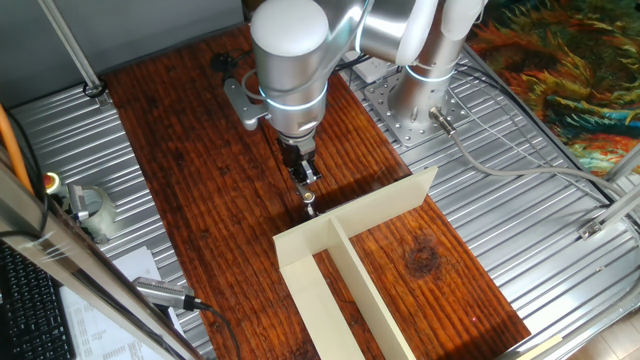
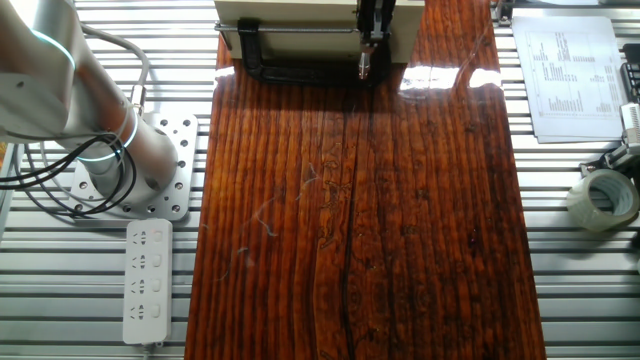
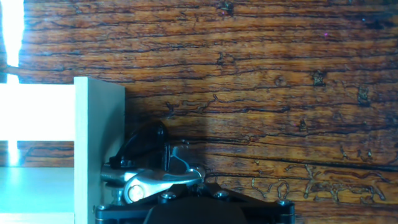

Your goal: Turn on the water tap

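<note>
The water tap point(image 3: 149, 180) is a tiny silver stem with a thin lever, held in a black C-clamp point(image 3: 146, 140) against the cream divider wall point(image 3: 99, 137). In the hand view my gripper point(image 3: 194, 185) is right behind the lever's end, its black fingers close together with nothing held between them. In one fixed view the gripper point(image 1: 305, 180) points down just above the tap point(image 1: 310, 205). In the other fixed view the gripper point(image 2: 368, 45) hangs over the tap point(image 2: 364, 68) at the right end of the C-clamp point(image 2: 290, 72).
The cream divider point(image 1: 370, 210) forms a T-shaped wall on the wooden board point(image 2: 350, 220). The arm's base point(image 2: 130, 160) is bolted to the left. A power strip point(image 2: 146, 280), a tape roll point(image 2: 603, 200) and a paper sheet point(image 2: 570, 75) lie off the board.
</note>
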Controlling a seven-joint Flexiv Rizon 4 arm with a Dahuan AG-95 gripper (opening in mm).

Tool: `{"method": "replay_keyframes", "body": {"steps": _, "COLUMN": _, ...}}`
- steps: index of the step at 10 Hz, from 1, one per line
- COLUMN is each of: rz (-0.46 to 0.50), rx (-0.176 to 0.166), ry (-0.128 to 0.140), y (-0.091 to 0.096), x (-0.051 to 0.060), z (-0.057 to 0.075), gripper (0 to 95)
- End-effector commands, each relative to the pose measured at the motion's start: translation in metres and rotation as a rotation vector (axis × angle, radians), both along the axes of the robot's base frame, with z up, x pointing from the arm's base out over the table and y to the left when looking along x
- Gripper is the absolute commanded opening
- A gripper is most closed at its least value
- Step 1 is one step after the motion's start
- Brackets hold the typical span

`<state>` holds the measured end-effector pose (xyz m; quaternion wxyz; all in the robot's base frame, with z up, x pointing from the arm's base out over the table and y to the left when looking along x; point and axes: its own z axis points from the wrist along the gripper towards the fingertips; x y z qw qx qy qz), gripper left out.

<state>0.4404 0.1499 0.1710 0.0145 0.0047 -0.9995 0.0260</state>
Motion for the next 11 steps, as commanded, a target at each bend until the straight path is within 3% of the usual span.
{"method": "replay_keyframes", "body": {"steps": 1, "rz": 0.015, "rx": 0.000, "ry": -0.003, "y": 0.0001, "x": 0.0011, "z": -0.0006, "gripper": 0.0}}
{"method": "replay_keyframes", "body": {"steps": 11, "rz": 0.126, "rx": 0.001, "ry": -0.014, "y": -0.0008, "x": 0.0017, "z": -0.0012, "gripper": 0.0}}
